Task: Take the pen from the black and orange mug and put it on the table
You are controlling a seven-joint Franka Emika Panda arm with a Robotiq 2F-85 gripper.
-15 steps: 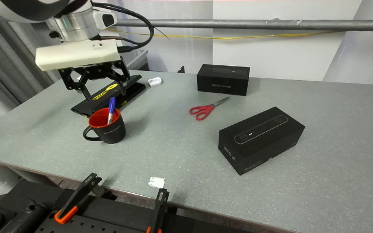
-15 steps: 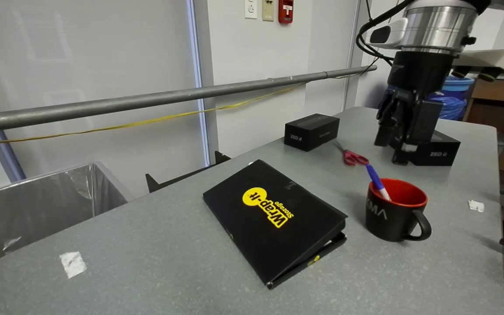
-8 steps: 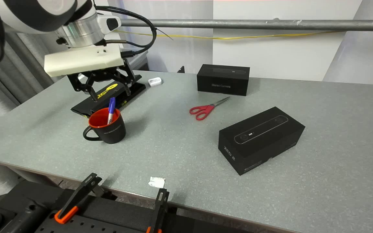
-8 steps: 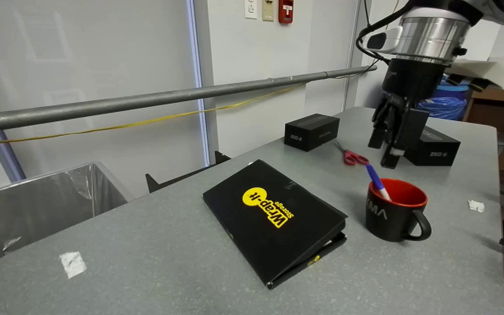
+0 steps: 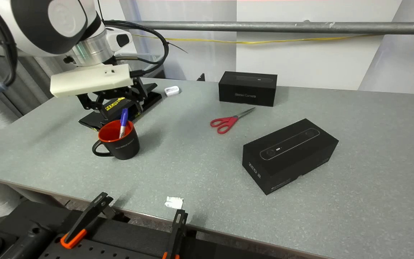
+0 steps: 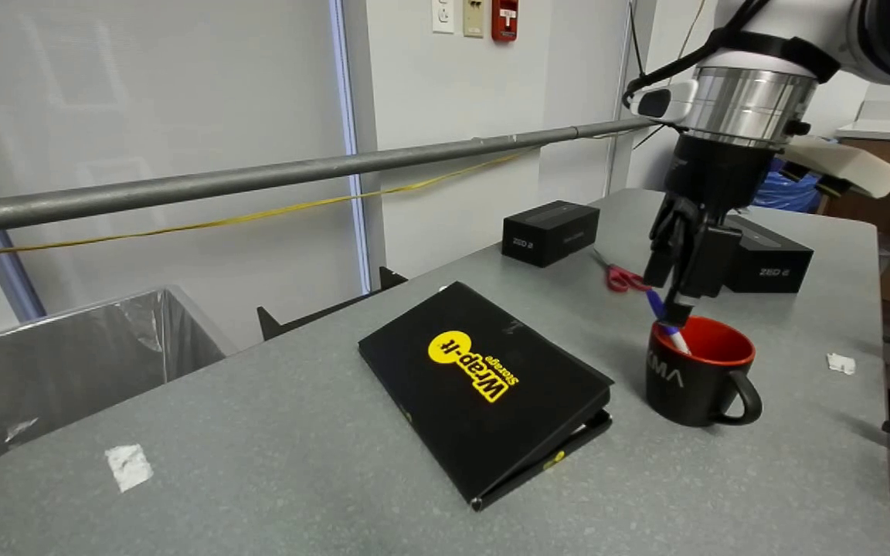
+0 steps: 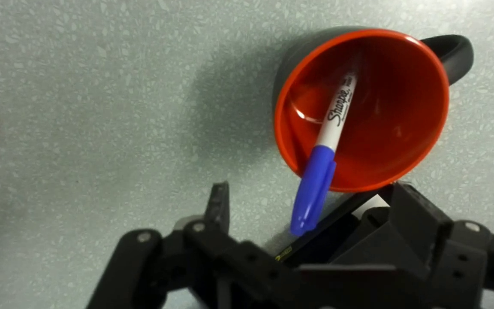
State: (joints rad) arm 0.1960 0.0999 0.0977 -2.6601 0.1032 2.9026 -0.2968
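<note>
The black and orange mug (image 5: 125, 146) stands upright on the grey table (image 5: 192, 169). The slim pen (image 7: 315, 182) leans inside it, blue cap up and sticking out past the rim; its white body rests in the red-orange interior. The pen shows in both exterior views (image 5: 124, 117), partly covered by a finger (image 6: 677, 312) in an exterior view. My gripper (image 7: 310, 189) is open and empty. In the wrist view its fingers stand wide apart, one on each side of the cap, with a gap on both sides. The gripper (image 5: 122, 112) hangs just above the mug.
A flat black box (image 6: 484, 386) with yellow lettering lies beside the mug, under the gripper. Red scissors (image 5: 225, 124), two black boxes (image 5: 289, 154) (image 5: 247, 89) and a white item (image 5: 172, 90) lie farther off. Clamps (image 5: 88, 219) sit at the table's edge.
My gripper has come down toward the mug and the pen's cap, with the fingers staying open. In an exterior view it also shifted slightly right. The mug and pen have not moved.
</note>
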